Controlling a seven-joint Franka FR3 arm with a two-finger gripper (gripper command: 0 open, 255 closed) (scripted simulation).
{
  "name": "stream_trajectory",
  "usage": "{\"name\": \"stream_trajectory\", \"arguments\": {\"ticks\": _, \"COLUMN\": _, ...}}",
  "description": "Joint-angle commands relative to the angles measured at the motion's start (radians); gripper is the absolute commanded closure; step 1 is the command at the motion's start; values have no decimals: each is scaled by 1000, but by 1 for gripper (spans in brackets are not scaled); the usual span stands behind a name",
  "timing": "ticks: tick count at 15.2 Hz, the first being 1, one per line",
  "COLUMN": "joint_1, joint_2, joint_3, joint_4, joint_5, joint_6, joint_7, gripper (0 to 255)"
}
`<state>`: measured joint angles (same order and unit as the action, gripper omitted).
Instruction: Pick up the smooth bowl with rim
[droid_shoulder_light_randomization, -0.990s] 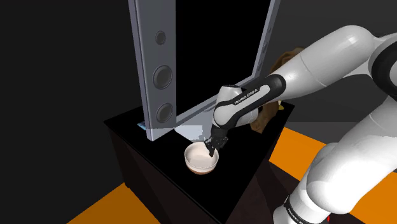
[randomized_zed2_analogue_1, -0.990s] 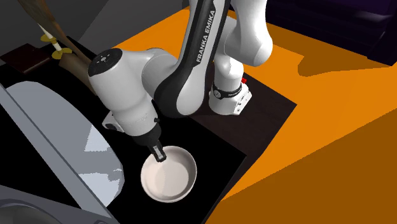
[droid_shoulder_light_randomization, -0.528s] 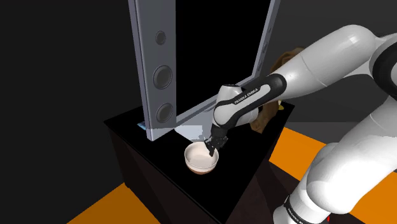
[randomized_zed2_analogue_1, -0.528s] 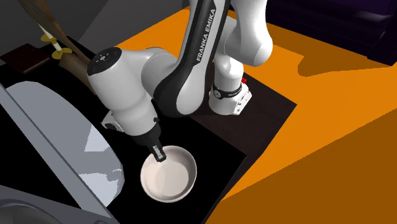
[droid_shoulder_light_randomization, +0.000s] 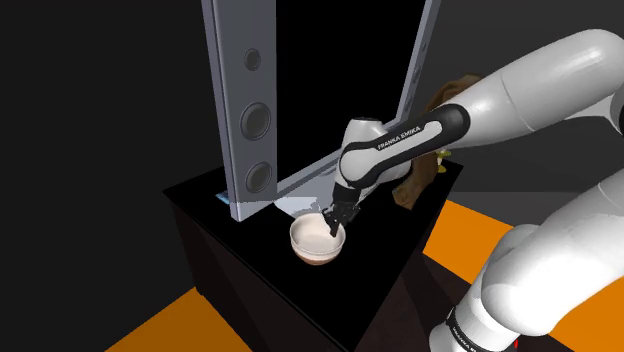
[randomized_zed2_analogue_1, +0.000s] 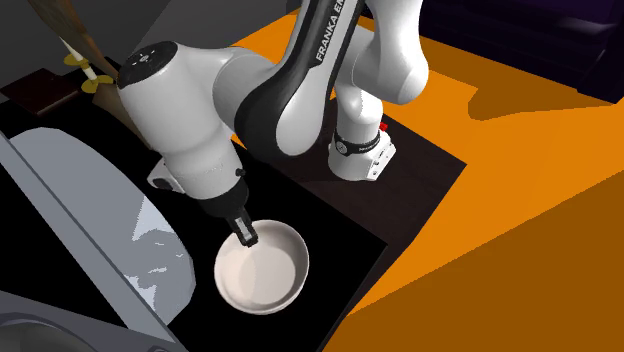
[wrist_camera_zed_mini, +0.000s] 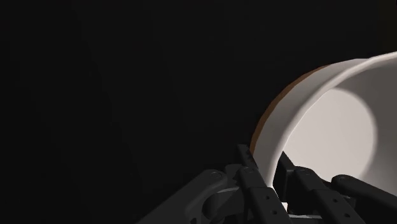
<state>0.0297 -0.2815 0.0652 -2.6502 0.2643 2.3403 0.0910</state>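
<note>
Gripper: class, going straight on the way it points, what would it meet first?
The bowl: the gripper is shut on its rim, fingers pointing down along the wall, so the inner finger would probably reach the bowl's floor first. Below lies the black cabinet top; the gap is unclear.

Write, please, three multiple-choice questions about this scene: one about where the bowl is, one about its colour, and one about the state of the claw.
1. Where is the bowl?
A. over the black cabinet, in front of the grey panel
B. on the orange floor
C. on the robot's stand

2. What colour is the bowl inside?
A. green
B. white
C. orange

3. What is the claw doing?
A. open above the bowl
B. shut on nothing
C. shut on the bowl's rim

Answers: 1 A, the shoulder view shows it there; 2 B, its inside is plainly white; 3 C, the wrist view shows it clasping the rim.
</note>
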Motion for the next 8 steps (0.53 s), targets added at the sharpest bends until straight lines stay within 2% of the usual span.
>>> {"name": "stream_trajectory", "arguments": {"ticks": 1, "joint_1": -2, "joint_2": -23, "joint_3": -1, "joint_4": 10, "joint_5": -6, "joint_6": -32, "joint_7": 7, "gripper": 255}}
{"name": "stream_trajectory", "arguments": {"ticks": 6, "joint_1": -7, "joint_2": -71, "joint_3": -2, "joint_4": 41, "joint_5": -20, "joint_6": -111, "joint_7": 24, "gripper": 255}}
{"name": "stream_trajectory", "arguments": {"ticks": 8, "joint_1": -7, "joint_2": -73, "joint_3": -2, "joint_4": 42, "joint_5": -21, "joint_6": -114, "joint_7": 25, "gripper": 255}}
